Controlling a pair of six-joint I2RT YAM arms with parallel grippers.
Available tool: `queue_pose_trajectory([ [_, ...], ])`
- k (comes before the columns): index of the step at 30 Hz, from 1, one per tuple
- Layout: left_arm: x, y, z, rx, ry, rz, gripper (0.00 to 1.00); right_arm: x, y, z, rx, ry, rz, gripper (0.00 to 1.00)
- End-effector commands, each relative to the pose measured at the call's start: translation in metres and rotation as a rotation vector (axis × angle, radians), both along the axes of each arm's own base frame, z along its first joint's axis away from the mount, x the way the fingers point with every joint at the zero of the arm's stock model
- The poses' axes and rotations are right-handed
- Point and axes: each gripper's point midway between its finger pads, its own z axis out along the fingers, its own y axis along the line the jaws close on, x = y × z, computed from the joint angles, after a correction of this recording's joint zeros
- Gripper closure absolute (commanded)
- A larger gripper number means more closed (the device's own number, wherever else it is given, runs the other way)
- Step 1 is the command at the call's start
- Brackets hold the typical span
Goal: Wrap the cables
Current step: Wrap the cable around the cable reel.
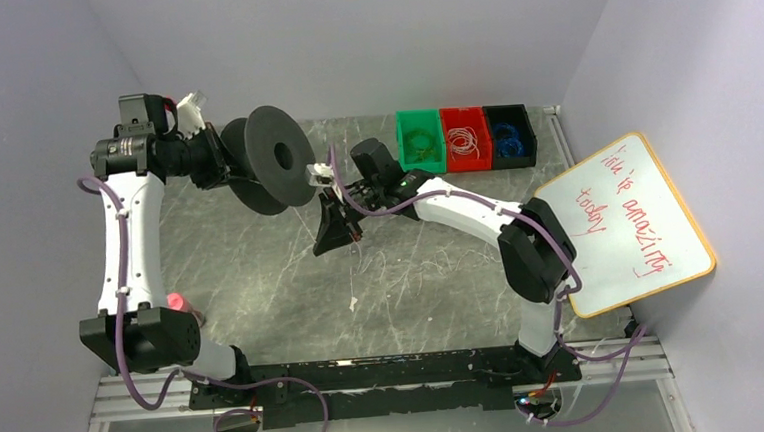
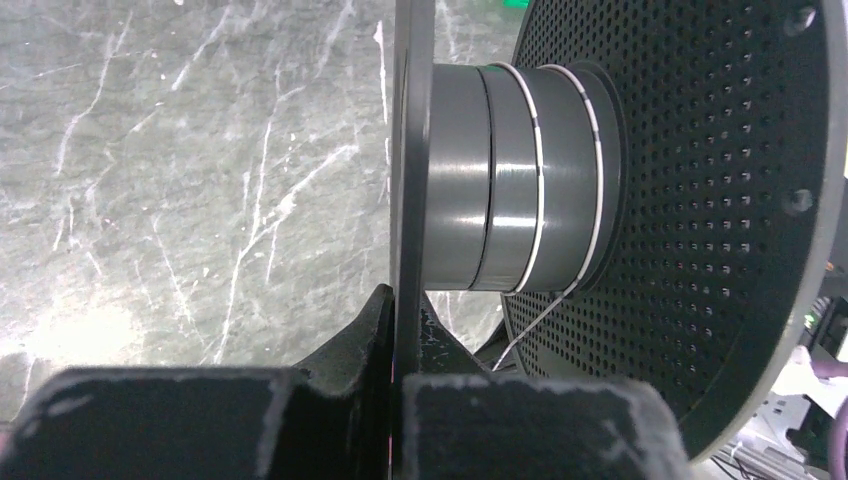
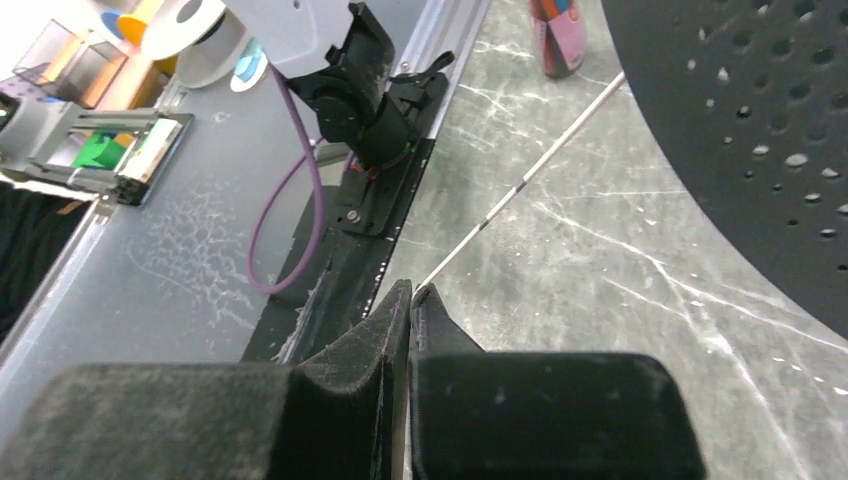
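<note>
A black spool (image 1: 272,159) with two perforated flanges is held up at the back left. My left gripper (image 1: 216,158) is shut on one flange's rim (image 2: 410,200). In the left wrist view its grey hub (image 2: 520,180) carries a couple of turns of thin white cable (image 2: 540,170). My right gripper (image 1: 336,224) sits just right of the spool, well above the table and nearly level. It is shut on the white cable (image 3: 520,185), which runs taut from its fingertips (image 3: 412,295) up toward the spool's flange (image 3: 760,120).
Green (image 1: 420,142), red (image 1: 464,138) and black (image 1: 510,135) bins with coiled cables stand at the back. A whiteboard (image 1: 627,223) leans at the right. A pink-capped bottle (image 1: 178,304) stands near the left arm's base. Thin loose wires lie on the marble table (image 1: 412,274).
</note>
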Motion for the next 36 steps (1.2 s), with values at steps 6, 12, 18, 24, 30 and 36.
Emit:
queue_pose_trajectory([
  [6, 0.006, -0.004, 0.122, -0.026, -0.556, -0.153, 0.98, -0.038, -0.033, -0.025, -0.123, 0.349, 0.121, 0.98],
  [12, -0.027, -0.019, 0.114, -0.013, -0.605, -0.292, 0.98, 0.005, -0.045, -0.027, -0.116, 0.391, -0.023, 1.0],
  [18, -0.056, -0.034, 0.105, -0.017, -0.627, -0.484, 0.98, 0.037, -0.066, -0.022, -0.081, 0.438, -0.101, 1.0],
  [24, -0.08, -0.038, 0.091, 0.059, -0.664, -0.651, 0.98, 0.056, -0.085, -0.016, -0.053, 0.48, -0.121, 1.0],
  [30, -0.097, -0.043, 0.073, 0.112, -0.648, -0.775, 0.98, 0.075, -0.098, -0.001, -0.03, 0.511, -0.157, 1.0],
  [36, -0.1, -0.054, 0.04, 0.244, -0.586, -0.869, 0.98, 0.082, -0.108, 0.028, -0.006, 0.502, -0.173, 1.0],
])
